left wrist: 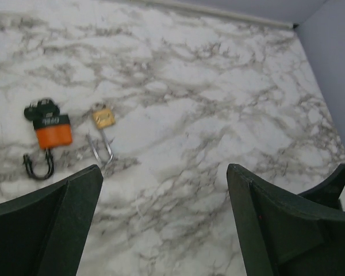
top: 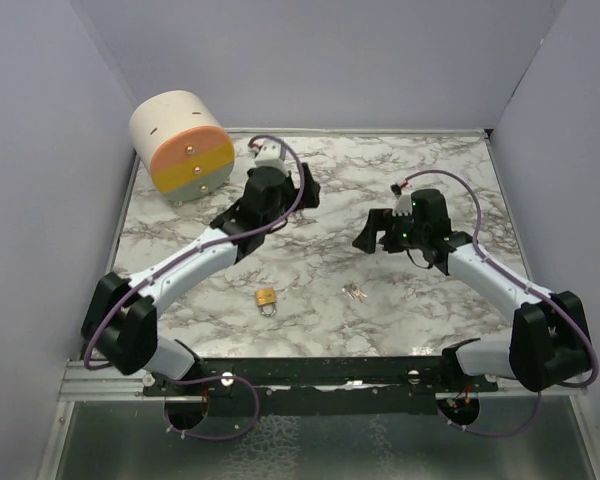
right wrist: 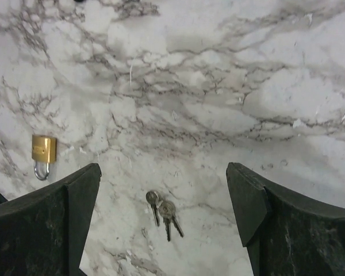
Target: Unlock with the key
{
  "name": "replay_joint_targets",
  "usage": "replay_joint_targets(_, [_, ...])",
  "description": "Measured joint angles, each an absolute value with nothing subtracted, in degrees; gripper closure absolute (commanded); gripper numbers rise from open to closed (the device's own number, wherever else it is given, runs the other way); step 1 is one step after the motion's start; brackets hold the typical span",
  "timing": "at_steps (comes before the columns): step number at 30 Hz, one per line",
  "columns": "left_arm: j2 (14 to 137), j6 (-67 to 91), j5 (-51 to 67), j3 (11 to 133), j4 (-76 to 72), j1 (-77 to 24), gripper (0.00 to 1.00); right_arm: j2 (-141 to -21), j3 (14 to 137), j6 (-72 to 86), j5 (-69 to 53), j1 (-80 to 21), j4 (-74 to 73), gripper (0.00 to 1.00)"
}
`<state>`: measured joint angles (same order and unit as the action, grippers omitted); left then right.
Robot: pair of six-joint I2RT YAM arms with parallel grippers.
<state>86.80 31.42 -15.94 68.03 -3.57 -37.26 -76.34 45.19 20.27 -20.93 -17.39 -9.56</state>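
The table top (top: 380,170) looks like smooth white marble with grey veins and a soft sheen. Ahead and left of the right gripper (right wrist: 164,169) lies a brass padlock (right wrist: 43,148) with a satin yellow metal body and a bright steel shackle. Its fingers (right wrist: 46,230) are matt dark plastic, and just ahead between them lie three dull silver metal keys (right wrist: 164,211). Ahead and left of the left gripper (left wrist: 163,172), an orange padlock (left wrist: 52,129) has a matt orange-and-black casing, plastic by its look. Beside it a small brass padlock (left wrist: 103,117) has a thin shiny shackle.
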Motion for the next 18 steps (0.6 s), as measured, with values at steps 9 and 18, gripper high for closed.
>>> replay_joint_targets(9, [72.6,36.9,-13.3,42.7,6.8,-37.7,0.09,-75.2,41.1,22.5,-16.0,-30.0,-17.6,0.20])
replay_joint_targets(18, [64.4,39.6,-13.5,39.5,13.0,-38.3,0.09,-77.9,40.7,25.1,-11.9,-34.9,-20.3,0.39])
